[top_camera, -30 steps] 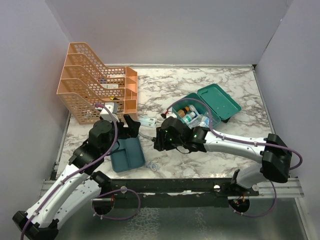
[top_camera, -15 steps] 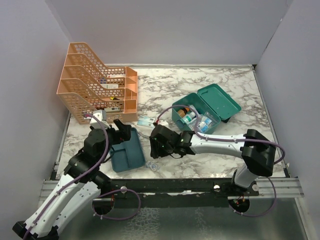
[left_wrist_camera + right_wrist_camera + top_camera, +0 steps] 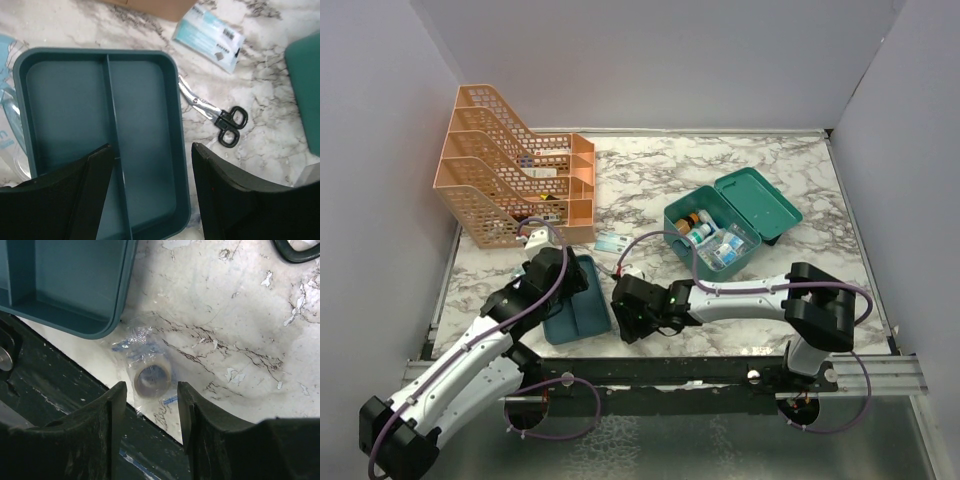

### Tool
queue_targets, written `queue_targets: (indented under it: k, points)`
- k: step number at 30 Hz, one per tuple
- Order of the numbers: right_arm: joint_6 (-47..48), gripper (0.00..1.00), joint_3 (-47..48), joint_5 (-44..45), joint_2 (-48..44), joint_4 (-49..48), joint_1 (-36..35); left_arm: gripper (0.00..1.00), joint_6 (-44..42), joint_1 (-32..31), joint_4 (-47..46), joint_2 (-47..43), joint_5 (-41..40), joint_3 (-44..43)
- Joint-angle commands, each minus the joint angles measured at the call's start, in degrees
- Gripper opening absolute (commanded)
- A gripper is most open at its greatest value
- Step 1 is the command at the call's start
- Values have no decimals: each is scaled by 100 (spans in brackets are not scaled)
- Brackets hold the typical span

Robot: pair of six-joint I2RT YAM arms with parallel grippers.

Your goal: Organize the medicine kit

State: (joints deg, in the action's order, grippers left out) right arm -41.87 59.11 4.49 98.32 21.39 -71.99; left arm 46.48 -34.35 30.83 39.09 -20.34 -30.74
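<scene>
While the left gripper (image 3: 150,170) hangs with jaws apart over the divided tray (image 3: 70,115), the right gripper (image 3: 150,400), jaws also apart, frames a wrapped tape roll (image 3: 152,380) at the near edge of the table (image 3: 650,160), just beside the tray's corner. The medicine kit (image 3: 675,222) lies well apart from both, toward the right rear, lid open, with bottles (image 3: 698,232) and packets inside. Scissors (image 3: 220,117) lie just beside the tray; a sealed packet (image 3: 210,37) lies nearer the orange mesh rack (image 3: 510,170).
</scene>
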Motion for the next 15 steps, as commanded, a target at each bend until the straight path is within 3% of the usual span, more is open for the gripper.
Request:
queue_targets:
  k: [1, 11, 15]
  points:
    - [-104, 46, -145, -31, 20, -44, -39, 67, 371, 7, 277, 142, -40, 25]
    - [-402, 45, -281, 219, 121, -10, -41, 64, 580, 25, 320, 932, -322, 134]
    - [-695, 38, -399, 426, 11, 60, -44, 45, 365, 121, 52, 1144, -435, 125]
